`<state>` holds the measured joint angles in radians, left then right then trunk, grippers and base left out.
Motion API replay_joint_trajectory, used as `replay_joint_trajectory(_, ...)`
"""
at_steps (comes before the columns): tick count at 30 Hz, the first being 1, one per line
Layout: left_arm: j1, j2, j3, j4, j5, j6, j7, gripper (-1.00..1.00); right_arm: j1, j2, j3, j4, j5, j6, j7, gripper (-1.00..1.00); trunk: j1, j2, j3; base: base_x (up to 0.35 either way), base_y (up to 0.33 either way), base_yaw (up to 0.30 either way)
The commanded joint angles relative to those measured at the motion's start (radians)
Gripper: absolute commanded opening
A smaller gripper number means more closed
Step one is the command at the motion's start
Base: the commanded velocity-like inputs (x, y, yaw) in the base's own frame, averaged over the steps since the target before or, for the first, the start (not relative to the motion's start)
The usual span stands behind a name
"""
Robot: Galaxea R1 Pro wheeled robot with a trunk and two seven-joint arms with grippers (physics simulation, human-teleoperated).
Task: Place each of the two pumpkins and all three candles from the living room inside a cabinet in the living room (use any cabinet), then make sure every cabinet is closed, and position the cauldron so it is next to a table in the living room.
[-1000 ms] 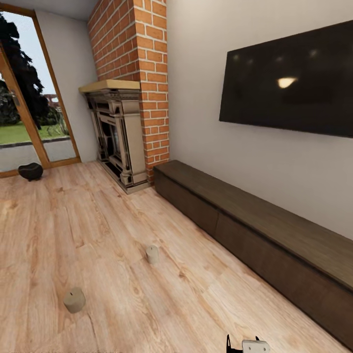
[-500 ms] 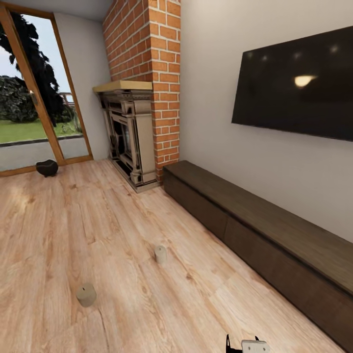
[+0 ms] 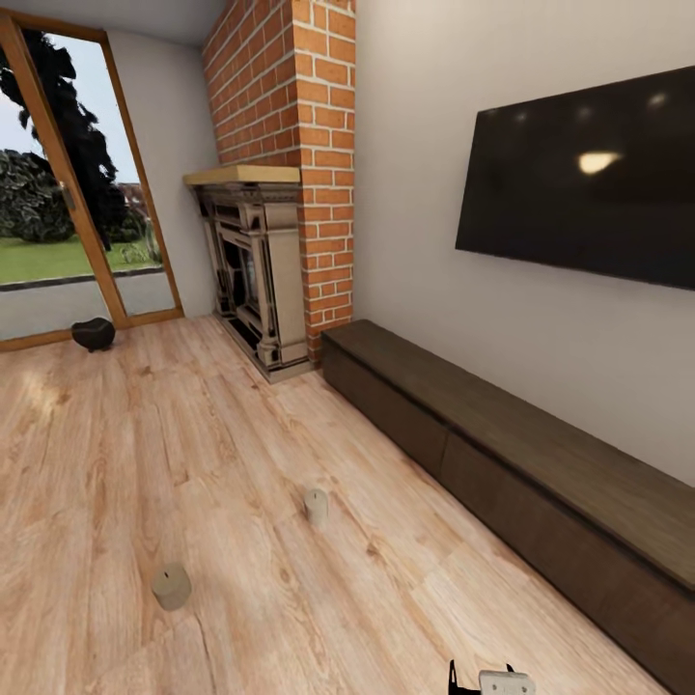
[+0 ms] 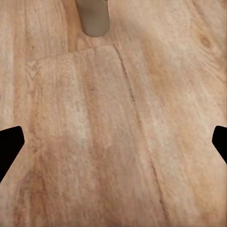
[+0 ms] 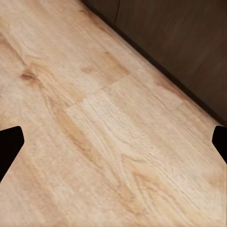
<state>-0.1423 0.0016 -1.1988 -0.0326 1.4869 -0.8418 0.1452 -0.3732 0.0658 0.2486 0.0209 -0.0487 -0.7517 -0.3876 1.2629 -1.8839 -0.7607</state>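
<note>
Barely begun — two candles point(image 3: 316, 506) point(image 3: 171, 586) lie on the floor point(image 3: 116, 454), lower left; the cabinet point(image 3: 541, 473) is closed. The cauldron point(image 3: 93, 334) sits at far left, and both claws point(image 4: 113, 142) point(image 5: 113, 142) gape, holding nothing.

Little of the robot body is seen. In the head view, a small pale grey, boxy part point(image 3: 506, 683) with two dark dots on its face is cut off by the frame edge, with a thin black upright piece point(image 3: 454, 676) beside it.

Each wrist view shows two flat black, wedge-shaped fingertips point(image 4: 9, 144) point(image 5: 9, 144), unmarked.
</note>
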Motion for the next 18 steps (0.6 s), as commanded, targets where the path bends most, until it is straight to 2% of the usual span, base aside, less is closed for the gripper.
replay_joint_trajectory(1,0.0,0.0,-0.008,-0.001,0.0,-0.002,0.011,1.0,-0.001,0.0,0.008,0.002,-0.005,-0.003,-0.005,1.0,-0.004,0.007,0.002,0.0,0.0,0.0)
replay_joint_trajectory(18,0.0,0.003,-0.007,-0.001,0.003,-0.002,0.013,1.0,-0.001,0.0,0.009,0.002,-0.005,-0.003,-0.005,1.0,-0.069,0.126,0.056,0.0,0.0,0.0)
